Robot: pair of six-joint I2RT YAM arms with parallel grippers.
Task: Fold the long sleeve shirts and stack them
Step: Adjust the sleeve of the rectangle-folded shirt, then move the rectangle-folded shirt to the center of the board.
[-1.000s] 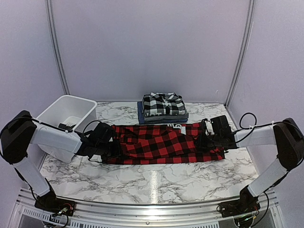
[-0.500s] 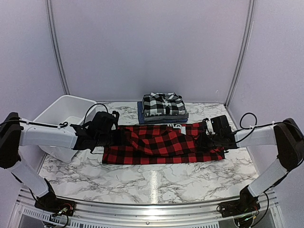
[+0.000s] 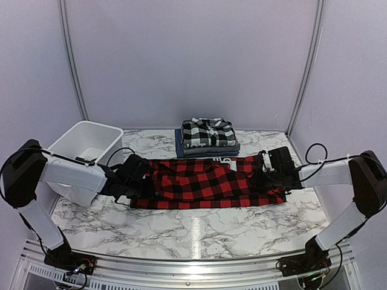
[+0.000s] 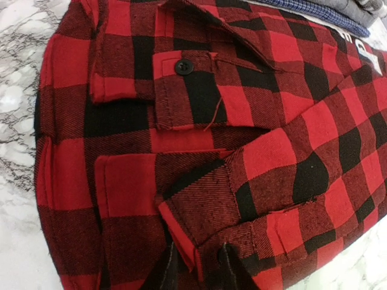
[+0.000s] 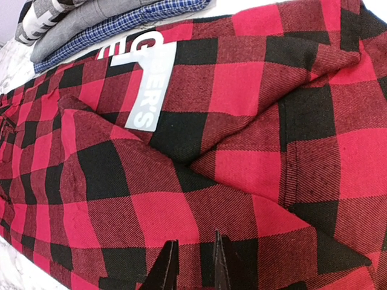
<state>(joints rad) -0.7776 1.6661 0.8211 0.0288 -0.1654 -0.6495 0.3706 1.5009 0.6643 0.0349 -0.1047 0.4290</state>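
Top external view: on the marble table [image 3: 193, 232] the red-and-black checked shirt [image 3: 208, 181] lies as a long flat band, the left gripper [image 3: 145, 182] at its left end and the right gripper [image 3: 261, 176] at its right end. Both wrist views show fingers [image 4: 227, 269] slightly apart, down on the cloth; whether either pinches it cannot be told. Just behind stands a stack of folded shirts [image 3: 207, 138], black-and-white plaid uppermost, with a white tub [image 3: 84, 142] far left.

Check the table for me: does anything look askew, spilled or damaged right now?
Nothing spilled or torn. The red-and-black shirt is folded unevenly: a buttoned sleeve cuff lies bunched on its left end, with a loose thread hanging from it. The folded stack behind it looks neat.
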